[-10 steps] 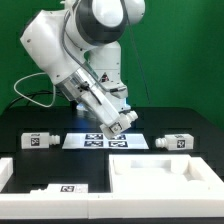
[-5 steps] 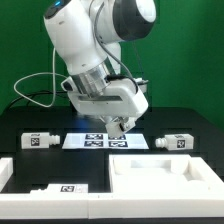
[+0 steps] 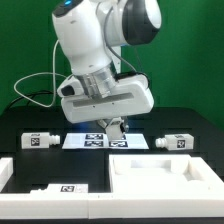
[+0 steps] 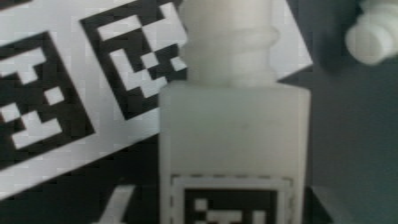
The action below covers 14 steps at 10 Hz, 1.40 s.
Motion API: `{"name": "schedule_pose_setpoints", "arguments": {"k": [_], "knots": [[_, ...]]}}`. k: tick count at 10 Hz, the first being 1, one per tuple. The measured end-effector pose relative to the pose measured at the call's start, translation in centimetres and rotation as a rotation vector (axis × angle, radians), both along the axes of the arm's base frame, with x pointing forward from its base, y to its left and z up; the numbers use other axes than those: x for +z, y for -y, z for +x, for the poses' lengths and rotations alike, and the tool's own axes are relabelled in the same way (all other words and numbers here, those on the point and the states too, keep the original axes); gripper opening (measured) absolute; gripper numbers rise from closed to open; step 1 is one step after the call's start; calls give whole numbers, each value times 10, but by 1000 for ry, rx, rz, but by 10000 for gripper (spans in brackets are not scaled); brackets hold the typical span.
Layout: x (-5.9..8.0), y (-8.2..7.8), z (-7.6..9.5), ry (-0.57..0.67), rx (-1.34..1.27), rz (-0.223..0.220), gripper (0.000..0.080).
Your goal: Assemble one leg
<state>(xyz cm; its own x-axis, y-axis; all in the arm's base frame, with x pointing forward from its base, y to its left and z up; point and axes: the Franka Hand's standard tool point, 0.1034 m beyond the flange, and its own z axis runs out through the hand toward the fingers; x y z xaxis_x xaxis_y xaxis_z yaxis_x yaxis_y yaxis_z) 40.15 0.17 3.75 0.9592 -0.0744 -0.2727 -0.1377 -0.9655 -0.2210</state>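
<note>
My gripper (image 3: pixel 117 127) hangs low over the marker board (image 3: pixel 99 141) at the back of the black table. It is shut on a white leg (image 4: pixel 231 110), which fills the wrist view with its narrower threaded end pointing away and a marker tag near the jaws. In the exterior view the held leg is seen end-on below the hand and shows only as a white stub (image 3: pixel 118 126). Two more white legs lie on the table, one on the exterior view's left (image 3: pixel 40 140) and one on its right (image 3: pixel 176 142).
A large white square tabletop with a raised rim (image 3: pixel 160 176) lies at the front right. Another white part with a tag (image 3: pixel 62 187) lies at the front left, and a white piece (image 3: pixel 5 170) sits at the left edge. The marker board's tags show in the wrist view (image 4: pixel 80 80).
The arm has swung from a tilted pose to a more upright one. The wrist has turned, and the gripper has stayed low over the marker board with the leg in it.
</note>
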Motion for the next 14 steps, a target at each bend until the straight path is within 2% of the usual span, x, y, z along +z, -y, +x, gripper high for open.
{"name": "schedule_pose_setpoints", "arguments": {"k": [1,4,7,11,12,13,14], "knots": [[-8,-7,2,25,133,-26,281],[-27,5,-6,64,298,8,281],[-31,3,-9,82,253,-16,282],[-32,2,-10,85,239,-18,282],[-28,0,-11,42,229,5,439],[-14,2,-6,5,210,26,596],[-2,2,-6,-77,195,34,596]]}}
